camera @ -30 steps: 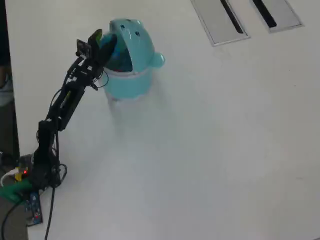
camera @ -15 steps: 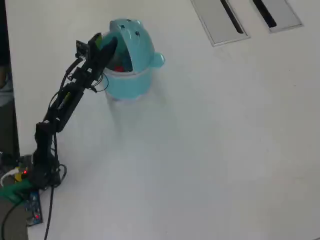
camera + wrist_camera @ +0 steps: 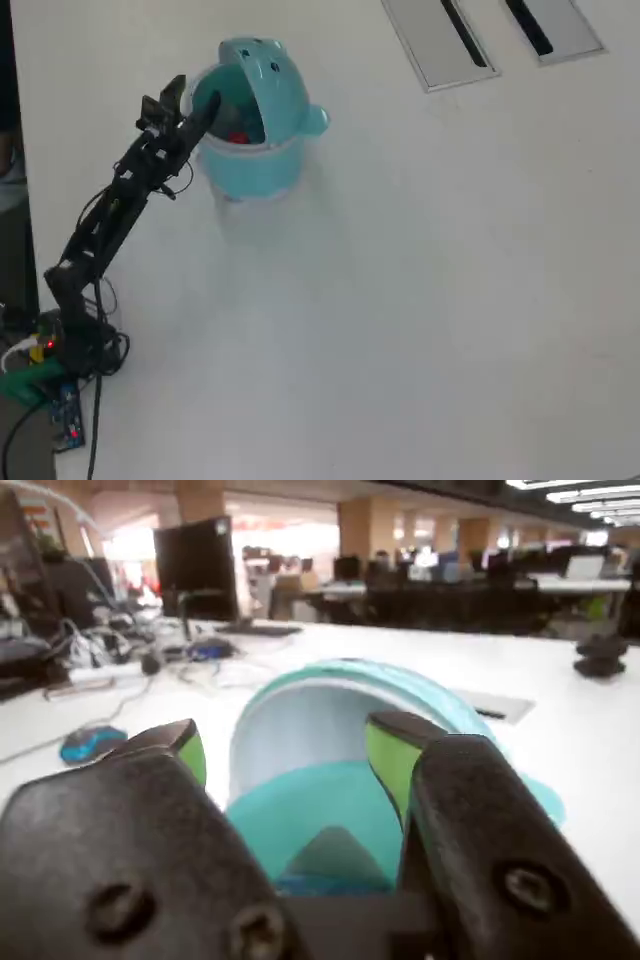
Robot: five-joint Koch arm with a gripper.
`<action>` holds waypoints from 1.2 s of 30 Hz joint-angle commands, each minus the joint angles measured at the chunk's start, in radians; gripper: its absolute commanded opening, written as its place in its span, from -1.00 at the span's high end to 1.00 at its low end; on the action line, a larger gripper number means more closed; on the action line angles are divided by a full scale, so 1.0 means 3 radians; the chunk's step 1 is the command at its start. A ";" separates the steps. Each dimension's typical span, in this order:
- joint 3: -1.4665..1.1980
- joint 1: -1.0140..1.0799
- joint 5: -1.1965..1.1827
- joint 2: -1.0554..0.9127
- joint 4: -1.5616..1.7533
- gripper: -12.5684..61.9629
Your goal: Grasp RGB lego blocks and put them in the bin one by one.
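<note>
Teal-blue plastic fills the middle of your wrist view: the round light teal-blue bucket bin [image 3: 330, 730] with its animal-face flip lid tipped back sits straight ahead of the black, green-padded pincer [image 3: 290, 750], framed between its two fingertips. You can see the jaws standing apart, with nothing held between the green pads [image 3: 388, 760].

From the overhead view, the pincer [image 3: 195, 105] sits at the left rim of the bin [image 3: 255, 160], just at the edge of the opening, with the black arm [image 3: 105, 215] stretching back to its base at the lower left of the white table [image 3: 430, 300]. The lid stands up on the far side of the opening, its small dark dots facing the camera and a rounded ear knob poking out on the right.

Inside the bin you can make out a small red plastic lego block [image 3: 238, 137] against the dark interior. The other blocks are not visible to you in either view.

No brand, label or readable writing shows on the bin or the pincer; the wrist view's background is too blurred to read.
</note>
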State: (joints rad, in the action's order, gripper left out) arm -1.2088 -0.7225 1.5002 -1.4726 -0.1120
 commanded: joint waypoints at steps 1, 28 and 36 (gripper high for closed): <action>0.0077 0.0066 -0.0123 -0.0302 0.0061 -0.14; -0.1248 0.0706 -0.1861 -0.1248 0.1115 -0.14; -0.1754 0.0874 -0.2357 -0.1493 0.1631 -0.14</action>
State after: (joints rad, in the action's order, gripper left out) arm -1.7733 -0.4709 0.8330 -1.8638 0.2823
